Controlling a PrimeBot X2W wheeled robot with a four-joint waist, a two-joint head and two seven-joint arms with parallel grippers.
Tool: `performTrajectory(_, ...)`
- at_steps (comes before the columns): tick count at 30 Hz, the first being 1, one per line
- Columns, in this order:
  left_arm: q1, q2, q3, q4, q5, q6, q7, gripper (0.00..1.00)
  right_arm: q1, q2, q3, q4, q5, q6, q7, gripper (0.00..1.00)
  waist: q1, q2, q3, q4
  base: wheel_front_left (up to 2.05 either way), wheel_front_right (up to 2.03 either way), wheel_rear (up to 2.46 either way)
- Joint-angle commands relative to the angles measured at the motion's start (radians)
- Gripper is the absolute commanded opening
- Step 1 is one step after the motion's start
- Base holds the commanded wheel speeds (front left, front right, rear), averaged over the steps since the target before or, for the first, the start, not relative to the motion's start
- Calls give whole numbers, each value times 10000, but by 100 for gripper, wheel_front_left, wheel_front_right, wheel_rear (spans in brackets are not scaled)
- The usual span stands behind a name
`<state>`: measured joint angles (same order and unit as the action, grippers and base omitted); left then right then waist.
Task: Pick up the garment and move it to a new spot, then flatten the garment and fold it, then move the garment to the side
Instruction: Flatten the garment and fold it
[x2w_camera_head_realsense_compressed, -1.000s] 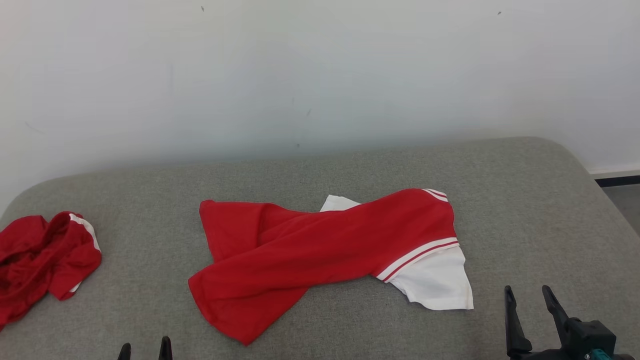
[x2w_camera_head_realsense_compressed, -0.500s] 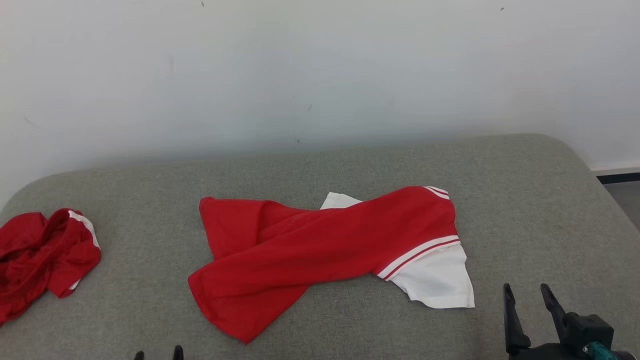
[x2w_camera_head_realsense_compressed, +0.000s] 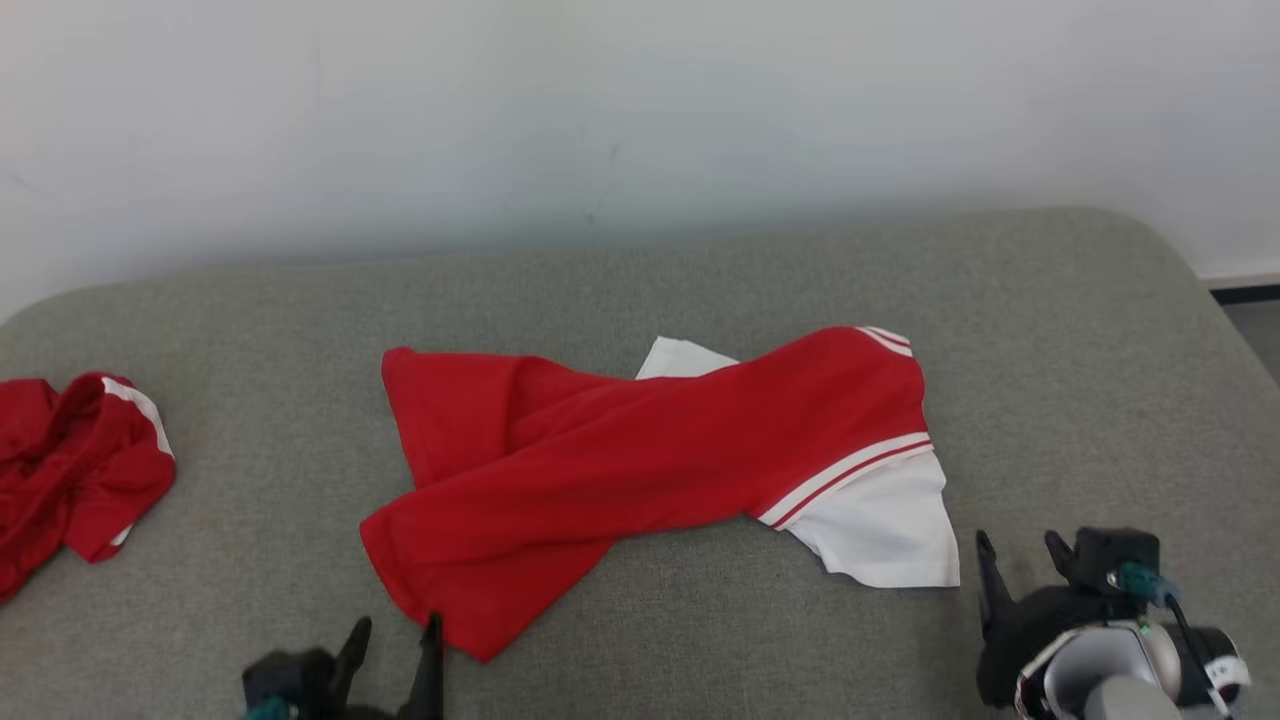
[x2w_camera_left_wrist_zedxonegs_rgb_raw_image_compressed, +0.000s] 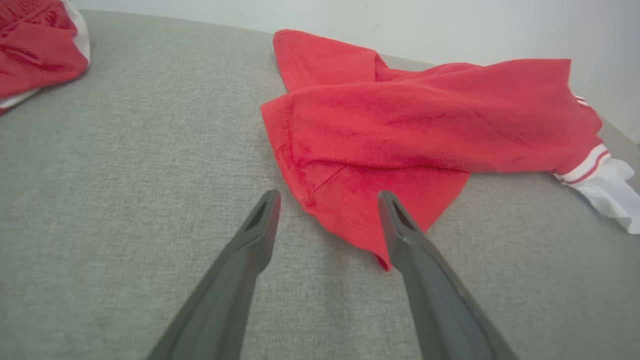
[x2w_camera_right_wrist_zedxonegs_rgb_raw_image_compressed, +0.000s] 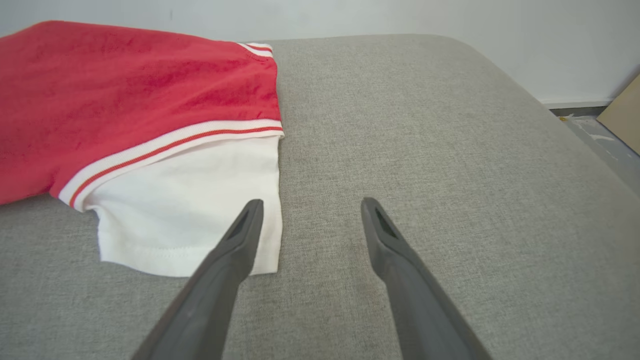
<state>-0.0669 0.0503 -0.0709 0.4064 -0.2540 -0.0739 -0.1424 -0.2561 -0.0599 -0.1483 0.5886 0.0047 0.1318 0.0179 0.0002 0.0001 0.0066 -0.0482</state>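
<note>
On a grey pad (x2w_camera_head_realsense_compressed: 1050, 330), head view: the garment (x2w_camera_head_realsense_compressed: 640, 470) lies centre, long axis l. to r. — red hem corner (x2w_camera_head_realsense_compressed: 470, 620) just ahead of the left gripper (x2w_camera_head_realsense_compressed: 397, 640), white sleeve (x2w_camera_head_realsense_compressed: 890, 530) near the right gripper (x2w_camera_head_realsense_compressed: 1020, 560). L. wrist view: fingers wide, hem corner framed between tips. R. wrist view: fingers wide, sleeve edge by one tip — left arm prob. nearer.

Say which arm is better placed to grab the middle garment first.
Left, probably. The left gripper is open, with the garment hem corner lying between its fingers. The right gripper, also open, has the white sleeve at one finger, its gap mostly over bare cushion.
</note>
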Motion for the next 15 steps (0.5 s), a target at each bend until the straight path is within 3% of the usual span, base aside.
performTrajectory(1, -430, 12, -24, 229, -216, 143, 124, 100, -390, 45, 30, 197, -145, -24, -7, 100, -2, -1, 513, 23, 0, 0, 0)
performTrajectory(4, -1070, 11, -120, 828, -320, 503, 360, 100, -872, 52, -59, 848, -479, -24, 59, 100, -2, -1, 884, 41, 0, 0, 0)
performTrajectory(15, -2337, 19, -309, 2511, -603, 1134, 587, 100, -2155, 97, -287, 2656, -874, -24, -283, 100, -2, -1, 1582, 65, 0, 0, 0)
